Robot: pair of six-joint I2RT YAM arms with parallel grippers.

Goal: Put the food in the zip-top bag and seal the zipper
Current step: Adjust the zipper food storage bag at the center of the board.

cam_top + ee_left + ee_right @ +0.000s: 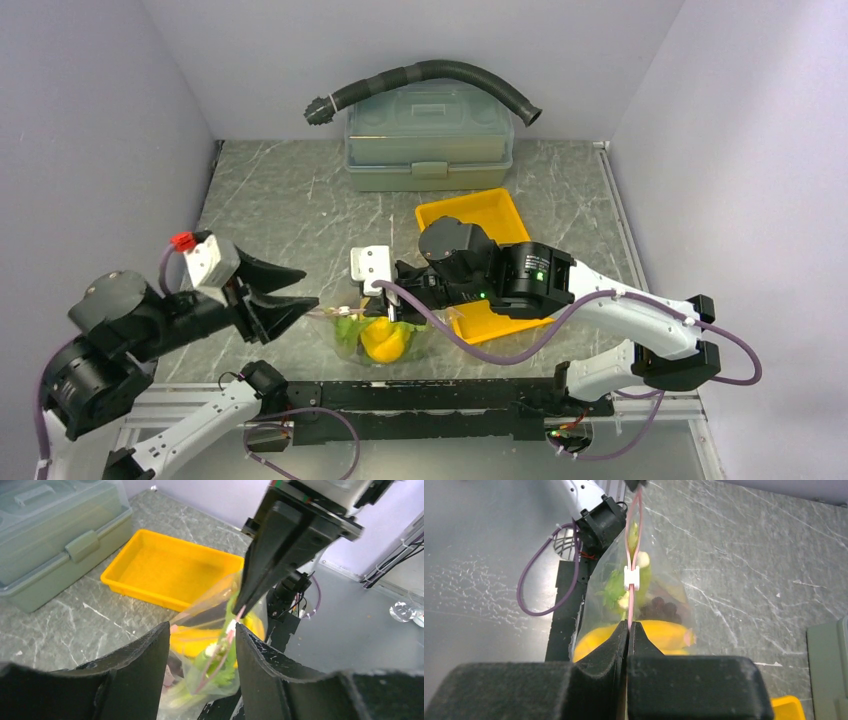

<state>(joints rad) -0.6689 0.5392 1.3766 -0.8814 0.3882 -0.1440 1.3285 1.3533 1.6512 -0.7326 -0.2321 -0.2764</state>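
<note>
The clear zip-top bag hangs near the table's front edge, holding the food: yellow bananas, dark grapes and green pieces. My right gripper is shut on the pink zipper at one end of the bag's mouth. A white slider sits partway along the strip. My left gripper is open, its two fingers just left of the bag; the right-hand finger is close to the strip. From above, the left gripper points right toward the right gripper.
The yellow tray lies behind the right arm, with nothing showing in it in the left wrist view. A grey-green lidded box stands at the back wall with a black hose above it. Pale walls close in both sides.
</note>
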